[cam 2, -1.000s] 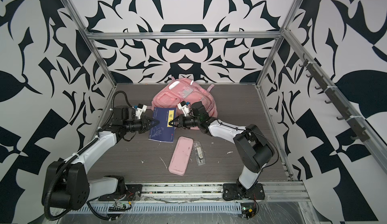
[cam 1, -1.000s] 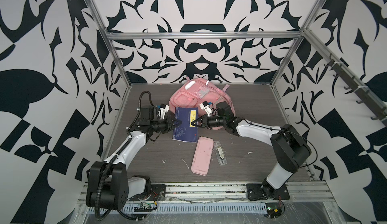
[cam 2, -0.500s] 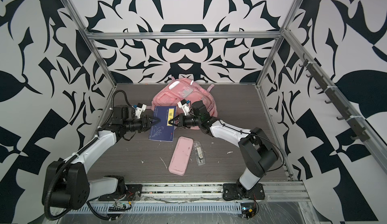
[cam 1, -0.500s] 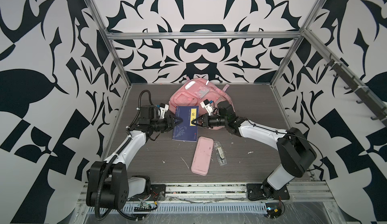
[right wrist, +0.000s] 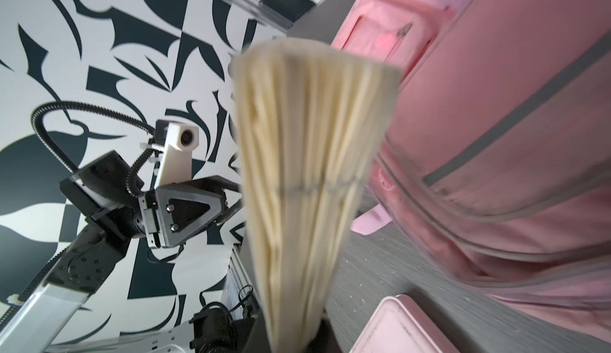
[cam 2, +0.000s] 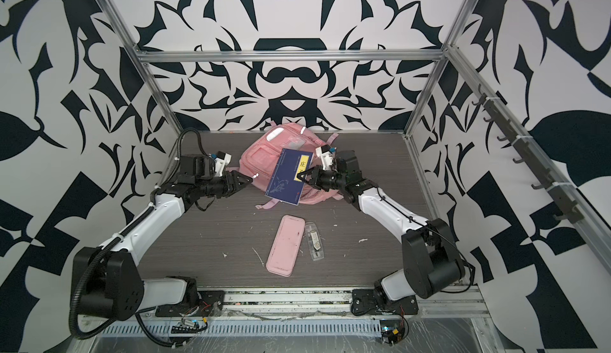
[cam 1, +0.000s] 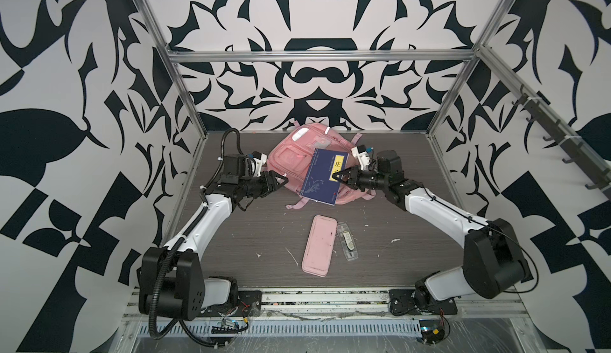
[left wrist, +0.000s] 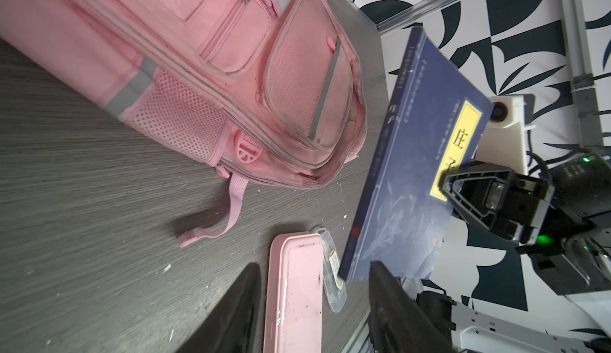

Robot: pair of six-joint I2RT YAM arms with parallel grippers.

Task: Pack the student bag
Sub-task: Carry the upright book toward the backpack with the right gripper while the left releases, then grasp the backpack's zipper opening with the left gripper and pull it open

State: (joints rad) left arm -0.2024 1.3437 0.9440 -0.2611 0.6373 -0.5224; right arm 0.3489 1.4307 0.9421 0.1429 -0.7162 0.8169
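The right end effector (cam 1: 337, 179) clamps a blue book (cam 1: 319, 176) by its page edge, raised off the surface (cam 1: 251, 235) in front of the pink bag (cam 1: 287, 156), which lies at the back centre. The left end effector (cam 1: 281, 180) stands parted and empty beside the bag. Loading the book seems in hand; next, a pocket mouth must be held open, none shows clearly.

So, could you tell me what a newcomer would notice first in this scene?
The dark blue paperback book with a yellow title label stands out first, pinched in the right tool and held up off the table beside the large pink fabric backpack at the back. The left tool hangs open, clear of the book, and a flat pink rectangular pencil case lies nearer the front beside a clear plastic case.
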